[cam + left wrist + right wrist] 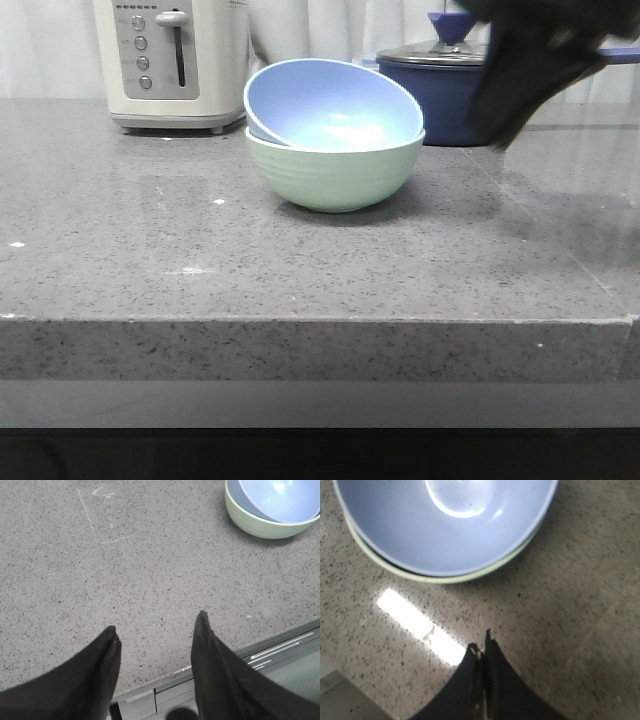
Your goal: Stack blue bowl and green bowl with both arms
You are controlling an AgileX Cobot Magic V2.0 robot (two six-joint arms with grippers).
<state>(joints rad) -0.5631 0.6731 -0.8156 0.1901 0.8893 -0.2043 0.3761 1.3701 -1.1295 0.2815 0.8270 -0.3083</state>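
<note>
the right gripper (483, 647) is seen with its fingertips pressed together and nothing between them, poised above bare countertop (580, 605) just beside the stacked bowls; in the front view it appears as a dark blurred shape (530, 70) raised at the upper right, in front of the navy lidded saucepan (440, 85). the left gripper (156, 622) is spread apart and empty, held over the near edge of the counter, well apart from the bowls, which are seen only at the far corner of its wrist view. moving outward from the grippers, the blue bowl (335, 105) is found nested inside the green bowl (335, 175) near the middle of the grey speckled counter — it is not seated level, though: its rim is tilted, raised on the side toward the toaster (170, 60) and sunk against the green rim on the saucepan side. the same pair is shown in the right wrist view, where the blue bowl (445, 525) covers nearly all of the green bowl (440, 577), of which only a thin crescent of rim is left visible. the stacking itself is judged to be done, since one bowl is carried by the other and neither is gripped. what is left — as far as can be told — is little: possibly the blue bowl could be settled flat, and both arms could be drawn clear of the work area.
</note>
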